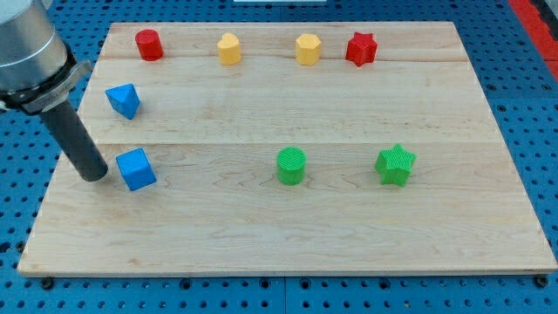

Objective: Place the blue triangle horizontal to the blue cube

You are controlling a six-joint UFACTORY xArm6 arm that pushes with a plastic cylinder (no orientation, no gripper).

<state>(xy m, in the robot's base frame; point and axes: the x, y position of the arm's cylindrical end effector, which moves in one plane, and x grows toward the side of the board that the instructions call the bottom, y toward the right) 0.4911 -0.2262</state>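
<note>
Where the rod meets the counter: the tip point(92, 174) rests near the view's left edge, just left of the blue cube point(136, 168), close beside it; contact cannot be told.
Tool: a plain dark rod with nothing that opens or closes; it grasps nothing, and it rises from the tip toward the view's upper left into a grey arm housing point(30, 48).
Blue triangle: point(123, 100) it sits above the blue cube toward the view's top, slightly to its left, apart from it and from the rod's shaft, which passes to its left.
Counter: a pale wooden board point(288, 235) lying on a blue perforated base point(532, 105).
Top row: a red cylinder point(149, 44), a yellow block point(228, 49), a second yellow block point(308, 49) and a red star point(361, 49) stand in a line along the board's top edge, well apart from both blue blocks.
Lower right: a green cylinder point(291, 166) and a green star point(396, 165) stand level with the blue cube, off to the view's right.
In the way: the green cylinder is the nearest block on the blue cube's right, on the same level; the tip occupies the cube's left side.
</note>
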